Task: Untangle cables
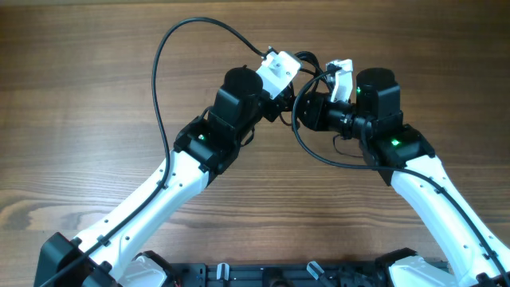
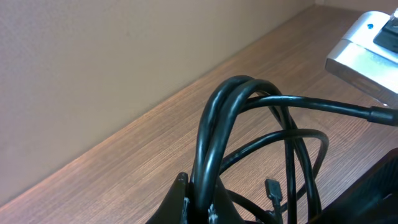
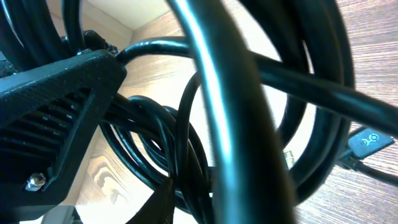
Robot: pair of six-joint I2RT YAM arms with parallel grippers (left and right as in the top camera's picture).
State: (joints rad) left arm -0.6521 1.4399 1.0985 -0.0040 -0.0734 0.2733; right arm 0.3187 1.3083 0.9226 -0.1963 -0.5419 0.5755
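Observation:
The cables are a bundle of thin black cords held up between my two grippers, at the top middle of the overhead view [image 1: 309, 62]. My left gripper [image 2: 205, 202] is shut on a doubled loop of cable [image 2: 214, 118] that arches above the table. A small black plug end [image 2: 273, 190] hangs by it. My right gripper [image 3: 186, 199] is buried in the cable strands [image 3: 186, 143], with one finger visible and strands pressed against it. A plug with a logo [image 3: 370, 140] shows at the right. In the overhead view the left gripper [image 1: 280, 108] and right gripper [image 1: 301, 110] nearly touch.
Thicker robot wiring [image 1: 159, 56] [image 1: 319, 155] loops off the left arm and over the right arm. The right arm's white camera mount [image 2: 367, 43] is close to the left gripper. The left gripper's black body [image 3: 56, 106] fills the left of the right wrist view. Wooden table [image 1: 80, 96] lies all around.

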